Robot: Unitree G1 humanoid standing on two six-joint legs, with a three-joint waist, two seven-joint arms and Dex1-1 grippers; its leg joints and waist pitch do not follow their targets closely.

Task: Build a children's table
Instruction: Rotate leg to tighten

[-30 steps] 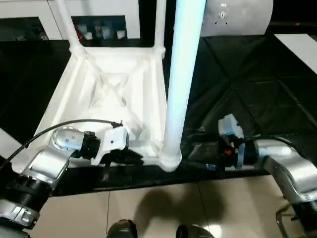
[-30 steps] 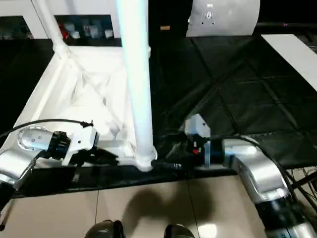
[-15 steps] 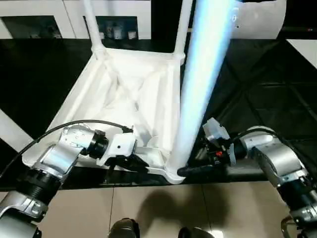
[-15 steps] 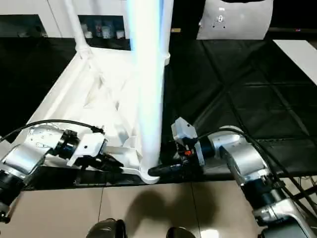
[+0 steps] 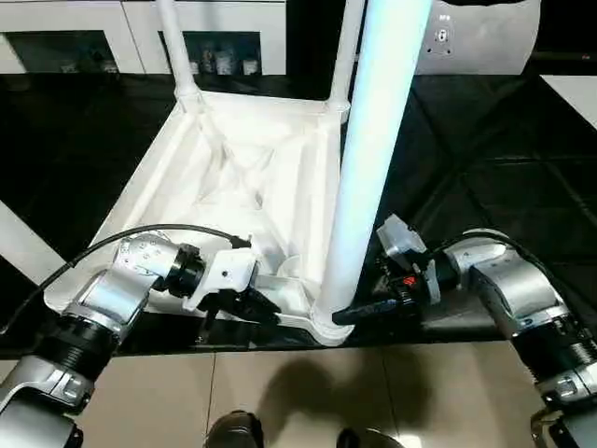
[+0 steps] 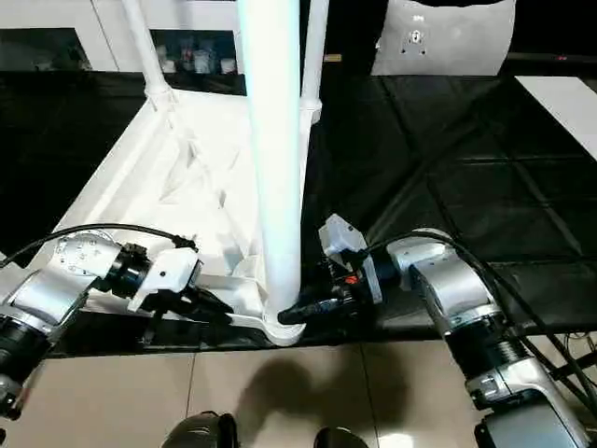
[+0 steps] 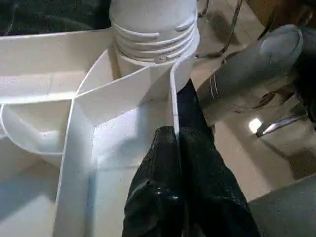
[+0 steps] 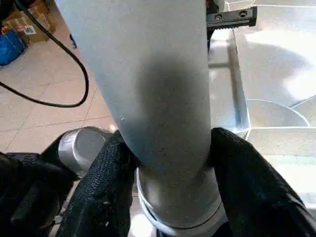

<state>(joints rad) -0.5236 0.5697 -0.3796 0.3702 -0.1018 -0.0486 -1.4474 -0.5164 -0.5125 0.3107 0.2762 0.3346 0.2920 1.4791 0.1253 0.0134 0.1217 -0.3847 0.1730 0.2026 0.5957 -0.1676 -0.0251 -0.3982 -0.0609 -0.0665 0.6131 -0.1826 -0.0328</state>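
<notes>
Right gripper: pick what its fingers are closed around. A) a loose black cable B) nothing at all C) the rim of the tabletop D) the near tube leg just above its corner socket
D: in the right wrist view the right gripper has a black finger pressed on each side of the tube leg, just above the corner socket.

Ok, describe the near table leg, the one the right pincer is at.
The near leg is a long, smooth white plastic tube standing about upright in the upturned tabletop's near corner socket. Just above the socket the right pincer clasps it, a black finger pressed on each side.
</notes>
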